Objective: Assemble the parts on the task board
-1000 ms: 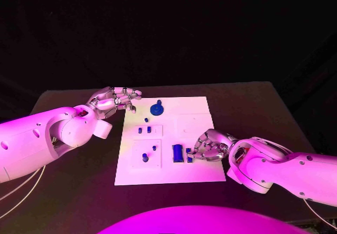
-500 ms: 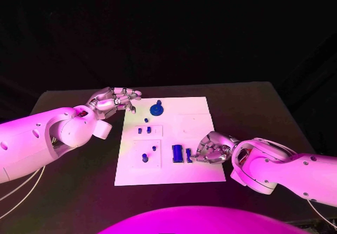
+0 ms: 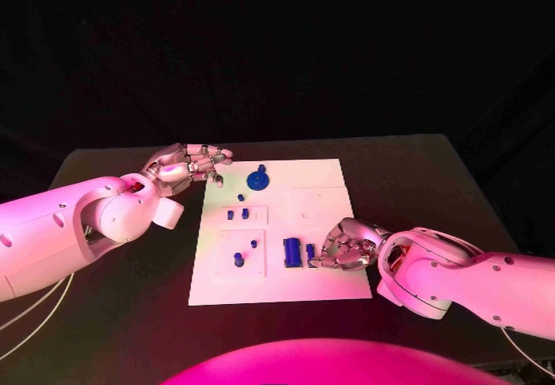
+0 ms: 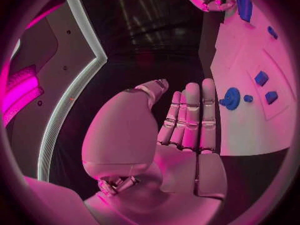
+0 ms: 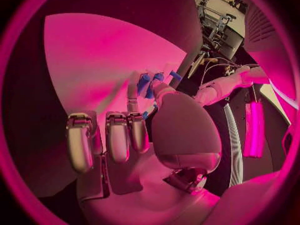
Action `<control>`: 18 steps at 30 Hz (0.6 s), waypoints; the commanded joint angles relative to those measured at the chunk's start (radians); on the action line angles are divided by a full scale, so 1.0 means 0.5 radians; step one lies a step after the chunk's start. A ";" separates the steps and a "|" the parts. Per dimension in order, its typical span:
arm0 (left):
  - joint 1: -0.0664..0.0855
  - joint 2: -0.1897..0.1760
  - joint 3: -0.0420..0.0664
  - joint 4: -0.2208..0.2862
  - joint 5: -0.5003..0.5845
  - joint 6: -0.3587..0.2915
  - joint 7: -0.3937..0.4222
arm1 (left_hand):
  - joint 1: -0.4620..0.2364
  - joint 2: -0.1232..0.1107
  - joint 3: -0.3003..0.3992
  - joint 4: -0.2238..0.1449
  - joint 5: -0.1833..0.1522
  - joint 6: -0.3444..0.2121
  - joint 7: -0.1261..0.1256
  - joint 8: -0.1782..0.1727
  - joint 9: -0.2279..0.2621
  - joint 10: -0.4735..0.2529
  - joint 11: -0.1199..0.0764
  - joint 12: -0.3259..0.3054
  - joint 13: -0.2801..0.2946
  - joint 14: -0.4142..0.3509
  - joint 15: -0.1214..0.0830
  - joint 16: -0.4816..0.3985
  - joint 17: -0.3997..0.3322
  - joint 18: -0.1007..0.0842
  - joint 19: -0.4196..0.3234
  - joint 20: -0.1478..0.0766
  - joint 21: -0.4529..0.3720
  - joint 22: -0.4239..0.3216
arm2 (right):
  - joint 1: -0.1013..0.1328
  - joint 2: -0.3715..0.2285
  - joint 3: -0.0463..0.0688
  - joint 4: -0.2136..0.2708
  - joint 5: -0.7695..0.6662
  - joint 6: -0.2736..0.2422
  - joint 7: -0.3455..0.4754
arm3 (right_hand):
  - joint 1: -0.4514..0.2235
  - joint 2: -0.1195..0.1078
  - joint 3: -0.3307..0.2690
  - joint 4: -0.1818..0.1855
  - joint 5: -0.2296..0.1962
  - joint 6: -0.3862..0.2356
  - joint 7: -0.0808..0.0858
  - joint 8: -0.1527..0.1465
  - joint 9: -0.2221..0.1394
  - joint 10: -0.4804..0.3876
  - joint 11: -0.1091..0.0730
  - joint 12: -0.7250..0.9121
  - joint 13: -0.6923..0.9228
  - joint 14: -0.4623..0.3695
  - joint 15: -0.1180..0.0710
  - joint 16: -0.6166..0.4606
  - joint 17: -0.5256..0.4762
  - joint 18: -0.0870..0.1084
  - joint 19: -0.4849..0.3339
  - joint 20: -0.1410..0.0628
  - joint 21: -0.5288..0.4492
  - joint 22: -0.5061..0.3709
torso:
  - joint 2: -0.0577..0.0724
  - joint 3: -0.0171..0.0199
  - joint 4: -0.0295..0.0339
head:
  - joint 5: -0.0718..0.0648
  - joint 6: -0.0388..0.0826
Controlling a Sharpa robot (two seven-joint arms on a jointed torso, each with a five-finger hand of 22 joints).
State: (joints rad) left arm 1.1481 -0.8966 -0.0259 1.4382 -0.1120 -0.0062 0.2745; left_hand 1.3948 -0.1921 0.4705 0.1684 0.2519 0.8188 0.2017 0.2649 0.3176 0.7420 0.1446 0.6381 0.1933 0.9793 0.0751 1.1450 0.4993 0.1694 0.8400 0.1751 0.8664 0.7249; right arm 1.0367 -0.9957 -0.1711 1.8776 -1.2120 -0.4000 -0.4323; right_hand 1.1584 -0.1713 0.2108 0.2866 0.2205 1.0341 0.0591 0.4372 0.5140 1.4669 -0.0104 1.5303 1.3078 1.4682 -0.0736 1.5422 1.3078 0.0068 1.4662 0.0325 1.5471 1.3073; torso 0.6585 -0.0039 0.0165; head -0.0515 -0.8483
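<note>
1. The task board point(image 3: 324, 180) lies mid-surface, carrying small blue parts.
2. The right hand point(image 3: 343, 245), at the board's 4 o'clock edge, has its fingers point(image 5: 134, 92) curled just beside a narrow blue piece point(image 3: 310, 254); whether they grasp it, I cannot tell.
3. The left hand point(image 3: 185, 167) hovers at the board's 10 o'clock corner, fingers point(image 4: 190, 117) released, holding nothing.
4. A blue gear point(image 3: 259, 180) sits toward 12 o'clock.

No readable text, labels or numbers on anything.

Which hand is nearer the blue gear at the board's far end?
Left. The left hand hovers just beside the blue gear; the right hand is down at the board's near end.
</note>
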 commanded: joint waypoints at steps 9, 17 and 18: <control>0.000 0.001 0.001 0.006 -0.012 0.023 0.008 | -0.012 0.012 0.000 0.010 0.006 -0.015 -0.002 0.007 -0.003 0.003 0.007 -0.007 -0.002 0.000 0.008 0.006 -0.003 0.027 0.004 0.007 -0.010 -0.003 | -0.012 0.029 0.000 -0.050 -0.052 0.064 -0.039 | 0.087 0.001 -0.005 -0.013 -0.030 0.006 -0.009 -0.007 -0.005 0.176 -0.016 0.011 0.489 0.179 -0.013 0.009 0.398 -0.005 0.197 -0.008 0.004 0.516 | -0.001 -0.0002 -0.001 | 0.003 -0.012; 0.000 0.001 0.001 0.006 -0.012 0.024 0.008 | -0.012 0.012 0.000 0.010 0.006 -0.015 -0.002 0.007 -0.003 0.003 0.007 -0.007 -0.002 0.000 0.008 0.006 -0.003 0.027 0.004 0.007 -0.010 -0.003 | -0.014 0.055 0.000 -0.081 -0.068 0.054 -0.037 | 0.122 -0.002 -0.007 -0.015 -0.055 0.007 -0.010 -0.008 -0.006 0.177 -0.017 0.013 0.490 0.179 -0.014 0.009 0.400 -0.005 0.198 -0.009 0.005 0.516 | -0.001 0.0020 0.000 | 0.003 -0.015; 0.000 0.001 0.001 0.006 -0.012 0.024 0.008 | -0.012 0.012 0.000 0.010 0.006 -0.015 -0.002 0.007 -0.003 0.003 0.007 -0.007 -0.002 0.000 0.008 0.006 -0.003 0.027 0.004 0.007 -0.010 -0.003 | -0.014 0.059 0.000 -0.086 -0.069 0.050 -0.035 | 0.122 -0.002 -0.007 -0.015 -0.055 0.007 -0.010 -0.008 -0.006 0.177 -0.017 0.013 0.490 0.179 -0.014 0.009 0.400 -0.005 0.198 -0.009 0.005 0.516 | -0.001 0.0017 0.000 | 0.002 -0.015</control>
State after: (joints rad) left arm 1.1481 -0.8974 -0.0259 1.4389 -0.1149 -0.0062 0.2738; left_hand 1.3948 -0.1921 0.4705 0.1684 0.2518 0.8188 0.2017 0.2649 0.3177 0.7420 0.1447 0.6381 0.1933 0.9793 0.0751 1.1450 0.4993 0.1694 0.8400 0.1751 0.8664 0.7249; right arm 1.0320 -0.9680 -0.1704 1.8369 -1.2281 -0.3886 -0.4429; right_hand 1.2229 -0.1596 0.2081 0.2840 0.1974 1.0341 0.0591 0.4373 0.5125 1.4669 -0.0104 1.5324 1.3076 1.4682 -0.0735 1.5422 1.3077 0.0067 1.4662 0.0325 1.5470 1.3080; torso 0.6579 -0.0034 0.0161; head -0.0498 -0.8557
